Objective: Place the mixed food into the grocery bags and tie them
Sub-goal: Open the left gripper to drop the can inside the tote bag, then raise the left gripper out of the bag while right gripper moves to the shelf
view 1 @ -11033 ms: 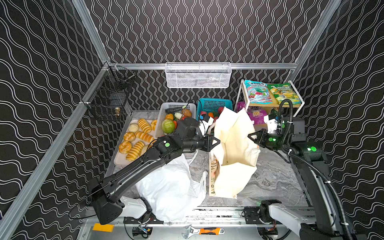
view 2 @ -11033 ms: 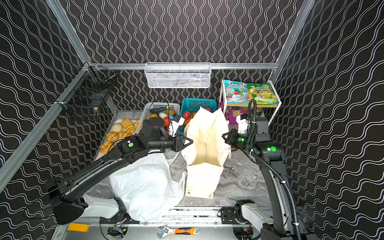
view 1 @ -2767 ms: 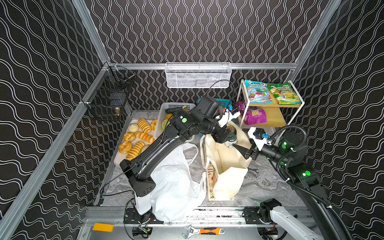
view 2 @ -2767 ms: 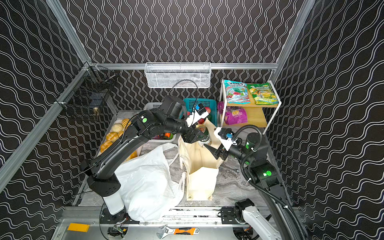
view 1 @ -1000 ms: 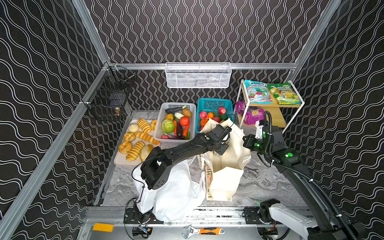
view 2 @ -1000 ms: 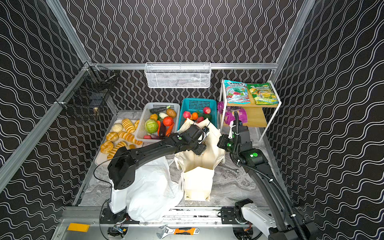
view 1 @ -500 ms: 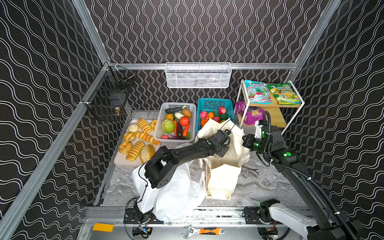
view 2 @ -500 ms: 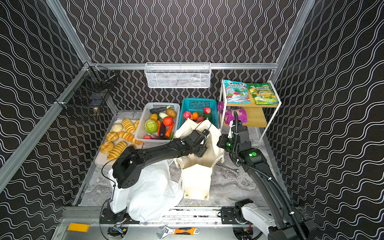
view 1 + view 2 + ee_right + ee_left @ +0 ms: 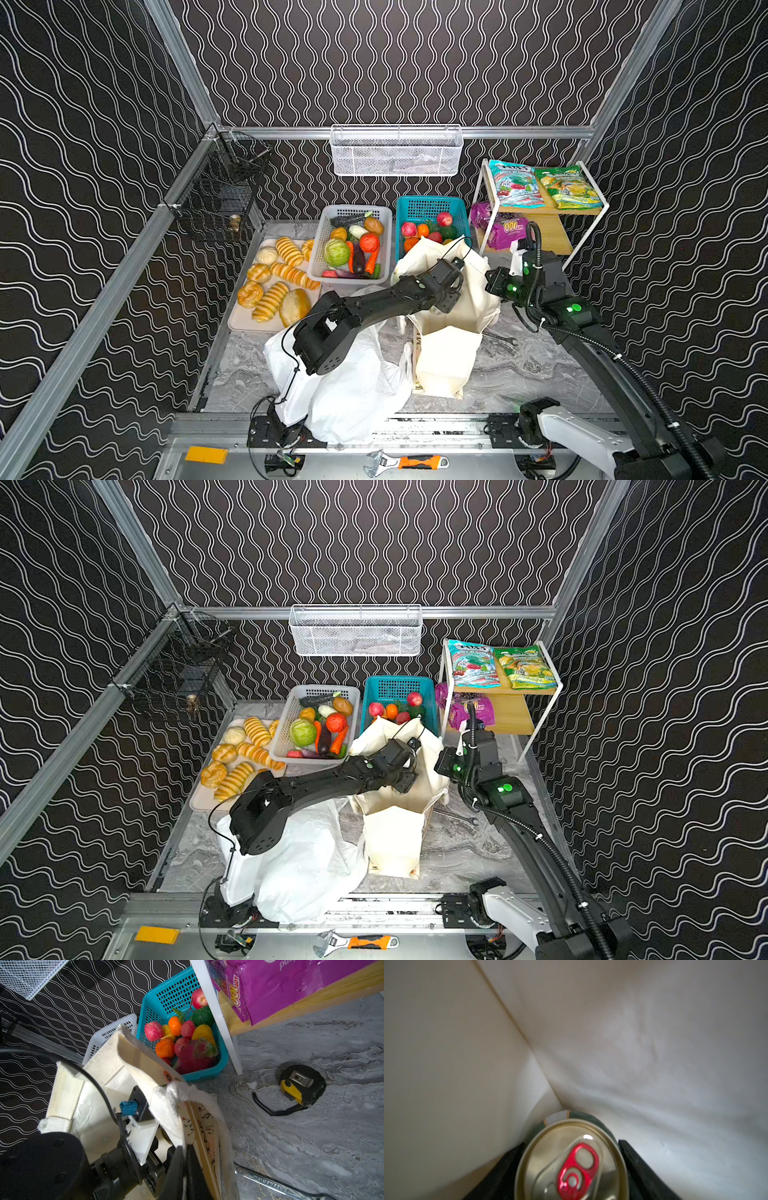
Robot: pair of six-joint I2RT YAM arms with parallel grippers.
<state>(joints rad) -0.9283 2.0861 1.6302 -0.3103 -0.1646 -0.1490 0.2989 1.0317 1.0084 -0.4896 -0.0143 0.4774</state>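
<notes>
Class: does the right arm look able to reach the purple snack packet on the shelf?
Probably not yet: the right gripper is shut on the cream canvas tote, though the purple snack packet lies near.

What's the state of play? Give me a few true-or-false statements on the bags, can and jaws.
The green gold-topped drink can sits between the left jaws inside the cream canvas tote. True.
The right jaws stand open, clear of the tote. False: they are shut on its rim.
The thin white plastic carrier bag hangs on the back wall. False: it lies on the grey marble table.
The teal perforated plastic basket holds toy fruit. True.
</notes>
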